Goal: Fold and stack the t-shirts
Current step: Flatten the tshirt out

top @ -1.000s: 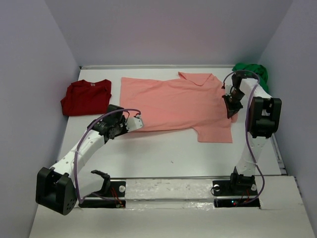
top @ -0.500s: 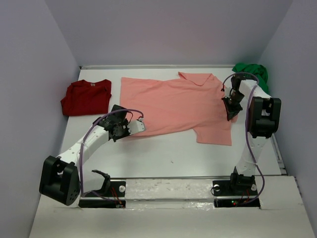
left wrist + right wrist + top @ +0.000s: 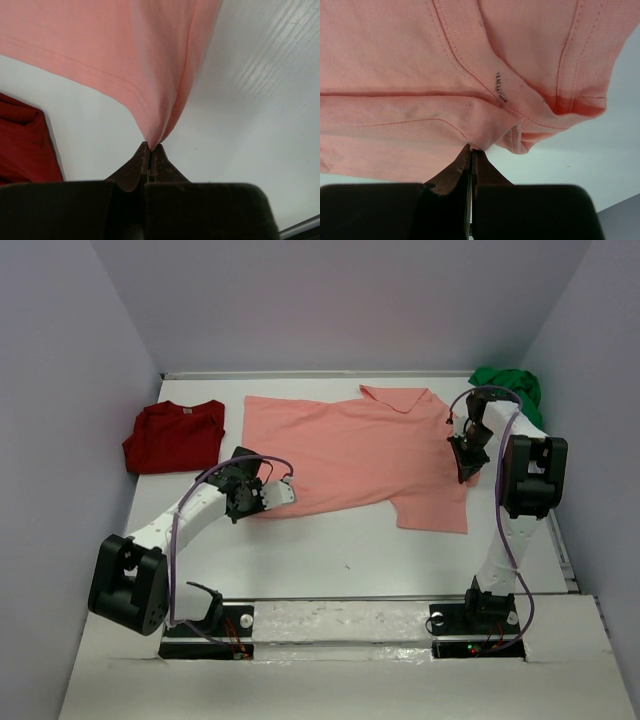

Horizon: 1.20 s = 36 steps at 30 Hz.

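I've dragged the salmon-pink shirt's (image 3: 350, 445) near-left corner slightly rightward with my left pincer (image 3: 283, 492), left arm (image 3: 185, 520) swung further onto the table (image 3: 330, 550)

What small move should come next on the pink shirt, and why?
Probably lift both pinched edges slightly, starting a fold toward the far side: the left end effector and right end effector are each shut on the salmon-pink shirt, lying flat.

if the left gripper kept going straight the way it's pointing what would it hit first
The salmon-pink t-shirt: the left gripper is shut on its edge, and that cloth spreads straight ahead of the tips. What lies past it is hard to judge.
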Available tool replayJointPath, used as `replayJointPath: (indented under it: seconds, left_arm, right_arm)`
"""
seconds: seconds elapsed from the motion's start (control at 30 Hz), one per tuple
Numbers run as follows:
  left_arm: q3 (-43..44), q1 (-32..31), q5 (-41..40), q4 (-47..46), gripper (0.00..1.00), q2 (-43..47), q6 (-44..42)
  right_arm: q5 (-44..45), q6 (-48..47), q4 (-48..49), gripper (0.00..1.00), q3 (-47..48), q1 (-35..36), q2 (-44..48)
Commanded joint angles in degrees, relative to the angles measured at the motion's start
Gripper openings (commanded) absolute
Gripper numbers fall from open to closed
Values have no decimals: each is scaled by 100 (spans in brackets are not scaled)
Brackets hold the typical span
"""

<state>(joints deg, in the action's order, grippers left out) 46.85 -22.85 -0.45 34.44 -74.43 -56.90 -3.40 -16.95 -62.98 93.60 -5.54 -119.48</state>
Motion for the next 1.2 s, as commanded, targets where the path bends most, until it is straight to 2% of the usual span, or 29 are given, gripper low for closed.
replayJointPath:
  seconds: [0.0,0.7,1.17]
  left_arm:
    - [184,-35,-34,37,0,-80,-84]
    - [175,-35,-720,-939,5,-624,-110]
    - [333,-18,-790,-1071,0,-1073,-207]
  right_arm:
    - [-20,-1,75,0,35,27,57]
    - [-56,16,5,0,255,27,-233]
    - [199,69,5,0,650,27,-313]
